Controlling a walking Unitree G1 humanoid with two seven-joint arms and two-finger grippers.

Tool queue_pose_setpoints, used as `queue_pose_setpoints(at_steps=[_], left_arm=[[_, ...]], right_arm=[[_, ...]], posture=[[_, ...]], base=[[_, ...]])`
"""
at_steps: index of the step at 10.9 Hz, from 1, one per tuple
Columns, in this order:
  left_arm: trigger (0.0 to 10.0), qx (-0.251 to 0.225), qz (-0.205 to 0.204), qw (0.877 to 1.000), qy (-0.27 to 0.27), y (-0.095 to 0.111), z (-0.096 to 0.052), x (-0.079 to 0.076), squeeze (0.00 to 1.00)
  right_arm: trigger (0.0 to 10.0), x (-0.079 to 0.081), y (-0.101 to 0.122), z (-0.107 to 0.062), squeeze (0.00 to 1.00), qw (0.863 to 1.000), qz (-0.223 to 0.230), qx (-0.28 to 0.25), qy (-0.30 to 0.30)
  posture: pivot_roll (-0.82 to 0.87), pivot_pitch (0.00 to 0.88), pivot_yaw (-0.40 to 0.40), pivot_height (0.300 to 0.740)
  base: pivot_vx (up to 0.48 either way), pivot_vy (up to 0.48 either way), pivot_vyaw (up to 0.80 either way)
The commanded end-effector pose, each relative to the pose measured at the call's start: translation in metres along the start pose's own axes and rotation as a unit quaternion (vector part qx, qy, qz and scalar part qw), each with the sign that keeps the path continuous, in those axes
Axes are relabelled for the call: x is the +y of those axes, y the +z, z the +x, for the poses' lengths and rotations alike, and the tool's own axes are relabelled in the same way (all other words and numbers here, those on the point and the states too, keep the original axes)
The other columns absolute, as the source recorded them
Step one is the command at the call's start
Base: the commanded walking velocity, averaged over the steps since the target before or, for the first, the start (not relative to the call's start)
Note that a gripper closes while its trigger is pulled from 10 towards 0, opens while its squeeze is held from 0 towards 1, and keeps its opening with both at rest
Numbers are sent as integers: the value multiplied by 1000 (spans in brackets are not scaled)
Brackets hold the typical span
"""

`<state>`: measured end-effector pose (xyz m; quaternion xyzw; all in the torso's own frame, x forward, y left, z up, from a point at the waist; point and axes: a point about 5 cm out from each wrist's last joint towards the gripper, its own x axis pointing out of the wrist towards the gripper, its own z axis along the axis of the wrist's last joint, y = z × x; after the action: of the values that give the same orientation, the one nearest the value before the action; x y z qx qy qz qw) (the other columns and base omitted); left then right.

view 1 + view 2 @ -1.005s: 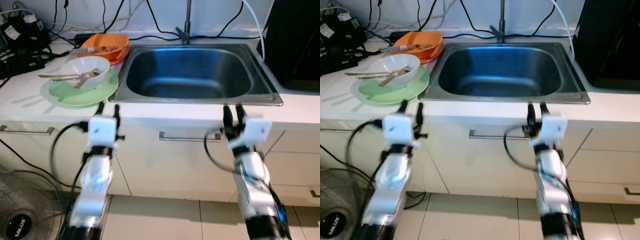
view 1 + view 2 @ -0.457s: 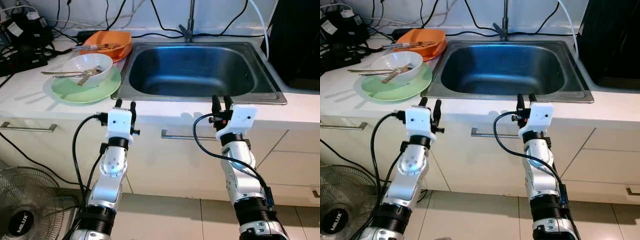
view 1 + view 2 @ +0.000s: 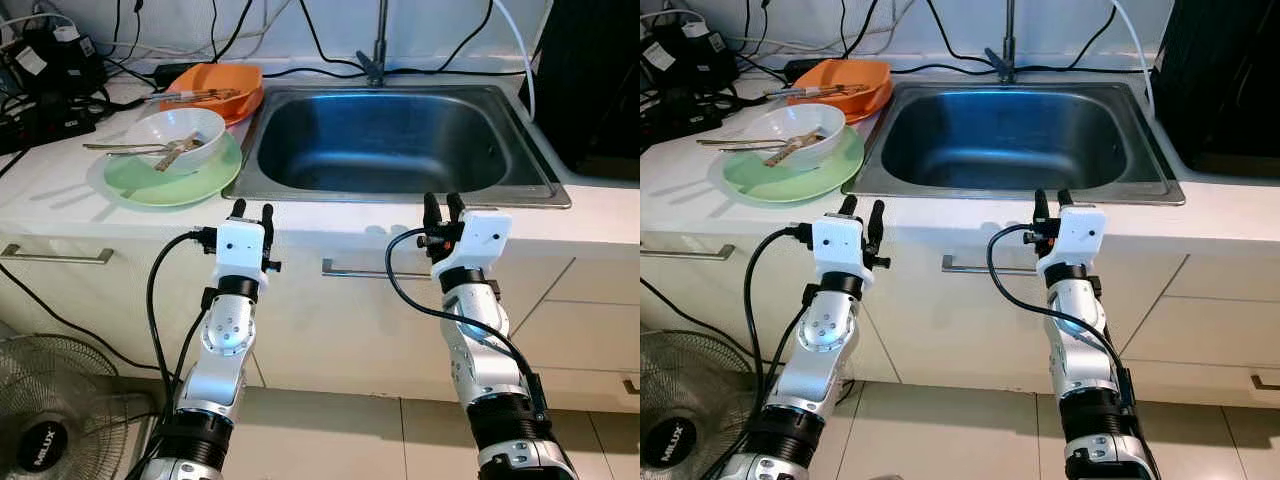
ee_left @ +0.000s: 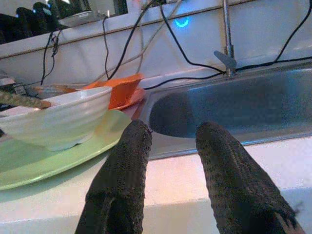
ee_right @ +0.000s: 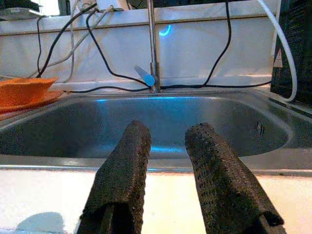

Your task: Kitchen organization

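The left gripper [image 3: 252, 210] sits left of centre in the left eye view, raised before the front edge of the white stone counter [image 3: 60, 205], its two black fingers [image 4: 122, 180] spread with a gap between them and nothing held. The right gripper [image 3: 444, 204] sits right of centre at the same height, its fingers [image 5: 214, 180] likewise parted and empty, pointing at the counter's front edge.

Just beyond both grippers, in the upper middle of the frame, lies the rectangular stainless steel sink [image 3: 395, 145], with a thin metal tap [image 3: 377, 45] at its back rim. In the upper left, a round pale green plate [image 3: 170, 185] rests on the counter beside the sink; a white bowl [image 3: 180, 135] stands on it, with metal cutlery [image 3: 150, 150] lying across the bowl. Behind these, further up, is an orange dish [image 3: 215, 85] with more utensils on it. Black cables [image 3: 60, 90] run along the back wall at the top left. Below the counter are white cabinet drawers with slim metal handles [image 3: 365, 270], and a black floor fan [image 3: 45, 420] stands in the lower left corner.
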<state>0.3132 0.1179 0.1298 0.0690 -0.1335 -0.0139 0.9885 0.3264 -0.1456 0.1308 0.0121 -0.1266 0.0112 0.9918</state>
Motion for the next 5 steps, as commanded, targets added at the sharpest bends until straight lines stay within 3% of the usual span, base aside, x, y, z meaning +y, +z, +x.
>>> queue_pose_setpoints(at_steps=[1, 5], left_arm=[[10000, -4, 0, 1000, 2, 1, 2, 2, 0], [10000, -4, -4, 1000, 0, 1, 1, 1, 0]], right_arm=[[10000, 6, 3, 4, 0, 1000, 1, -4, 7], [10000, 7, 1, 4, 0, 1000, 3, -2, 5]], posture=[[65, 0, 81, 740], [65, 0, 83, 740]], base=[[0, 0, 800], [0, 0, 800]])
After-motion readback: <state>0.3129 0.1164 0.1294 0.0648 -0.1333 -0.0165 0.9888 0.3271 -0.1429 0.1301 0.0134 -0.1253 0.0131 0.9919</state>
